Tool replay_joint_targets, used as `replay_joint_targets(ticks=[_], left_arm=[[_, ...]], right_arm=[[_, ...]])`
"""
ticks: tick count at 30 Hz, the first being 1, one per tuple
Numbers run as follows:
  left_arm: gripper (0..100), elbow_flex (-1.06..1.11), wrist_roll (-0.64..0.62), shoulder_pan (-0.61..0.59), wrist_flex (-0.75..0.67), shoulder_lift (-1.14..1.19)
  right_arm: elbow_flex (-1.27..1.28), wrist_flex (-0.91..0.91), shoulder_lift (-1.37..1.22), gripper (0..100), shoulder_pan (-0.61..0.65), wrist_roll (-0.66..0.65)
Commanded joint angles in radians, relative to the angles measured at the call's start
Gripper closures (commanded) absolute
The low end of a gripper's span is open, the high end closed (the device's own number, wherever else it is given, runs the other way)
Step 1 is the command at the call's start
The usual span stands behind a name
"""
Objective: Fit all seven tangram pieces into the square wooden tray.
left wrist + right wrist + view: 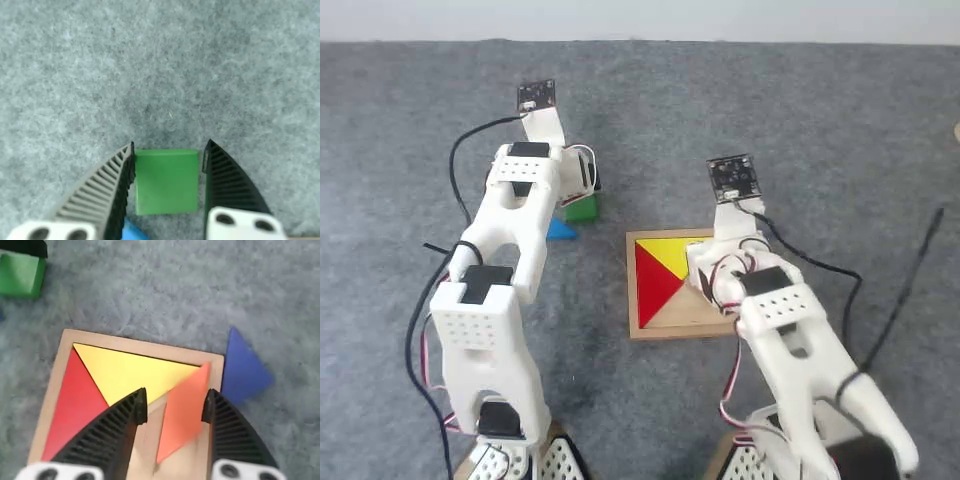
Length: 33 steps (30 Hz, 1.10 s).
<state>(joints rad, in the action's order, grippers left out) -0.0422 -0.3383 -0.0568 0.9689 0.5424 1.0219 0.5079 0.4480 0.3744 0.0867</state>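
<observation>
Open desk (160, 65) lies beyond the green piece (166, 181), flanked by the left gripper (170, 144). In the tray (670, 331), red piece (75, 405) and yellow piece (130, 372) fill one side; the right gripper (176, 390) and orange piece (182, 415) overhang its bare wood. A blue piece (242, 370) lies beside the rim.

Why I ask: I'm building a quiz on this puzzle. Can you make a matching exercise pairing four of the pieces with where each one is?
Pieces
1. green square
2. red triangle
3. orange piece
4. dark blue triangle

Places
A. on the carpet, just outside the tray
B. between the fingers of the left gripper
C. flat in the tray, beside the yellow triangle
D. between the fingers of the right gripper, over the tray

Pairs: 1-B, 2-C, 3-D, 4-A
</observation>
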Motion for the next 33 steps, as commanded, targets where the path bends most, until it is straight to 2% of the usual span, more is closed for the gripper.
replay_joint_targets(ticks=[1,8,12,20,25,28,33], left_arm=[[78,-0.004,0.012,0.005,-0.017,-0.031],[78,-0.004,0.012,0.005,-0.017,-0.031],[78,-0.004,0.012,0.005,-0.017,-0.031],[78,-0.004,0.012,0.005,-0.017,-0.031],[78,-0.004,0.012,0.005,-0.017,-0.031],[78,-0.004,0.012,0.003,-0.017,-0.031],[78,-0.012,0.014,0.002,0.009,-0.048]], right_arm=[[-0.026,-0.074,-0.074,80.9,-0.012,-0.049],[-0.101,-0.071,-0.228,80.9,-0.01,-0.057],[-0.104,-0.016,-0.222,80.9,0.021,-0.054],[-0.072,0.022,0.002,80.9,-0.012,-0.015],[0.014,0.116,0.153,80.9,0.022,-0.006],[0.044,0.188,0.288,80.9,-0.068,-0.002],[0.192,0.206,0.542,80.9,-0.242,-0.023]])
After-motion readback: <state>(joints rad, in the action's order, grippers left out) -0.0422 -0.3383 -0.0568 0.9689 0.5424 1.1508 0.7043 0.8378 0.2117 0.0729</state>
